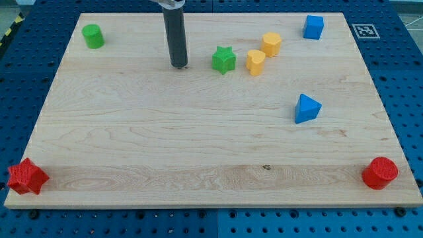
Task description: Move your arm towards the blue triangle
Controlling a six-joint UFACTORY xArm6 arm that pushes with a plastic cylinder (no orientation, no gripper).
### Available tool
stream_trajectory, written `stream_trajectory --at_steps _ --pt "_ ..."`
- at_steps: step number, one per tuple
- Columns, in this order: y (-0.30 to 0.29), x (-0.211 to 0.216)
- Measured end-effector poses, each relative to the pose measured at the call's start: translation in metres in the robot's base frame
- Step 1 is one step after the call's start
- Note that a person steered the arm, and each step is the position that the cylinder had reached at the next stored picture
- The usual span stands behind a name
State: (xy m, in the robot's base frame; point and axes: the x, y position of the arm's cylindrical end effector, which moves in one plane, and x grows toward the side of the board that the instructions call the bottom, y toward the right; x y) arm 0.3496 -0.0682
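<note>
The blue triangle [307,108] lies on the wooden board [198,145] at the view's right, about mid-height. My tip [179,65] rests on the board near the view's top, left of centre. It is far to the left of and above the blue triangle, not touching any block. The green star [224,59] is just to the right of my tip.
A yellow heart [255,62] and a yellow hexagon [271,43] sit right of the green star. A blue cube [313,27] is at top right, a green cylinder [93,36] at top left, a red star [26,177] at bottom left, a red cylinder [380,173] at bottom right.
</note>
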Motion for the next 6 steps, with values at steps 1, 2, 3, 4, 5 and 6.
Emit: stream_trajectory --at_steps 1,2,3,4,5,6 --pt "0.0 0.045" --pt "0.0 0.142" --pt "0.01 0.142" --pt "0.101 0.136" --pt "0.109 0.136" --pt "0.147 0.097"
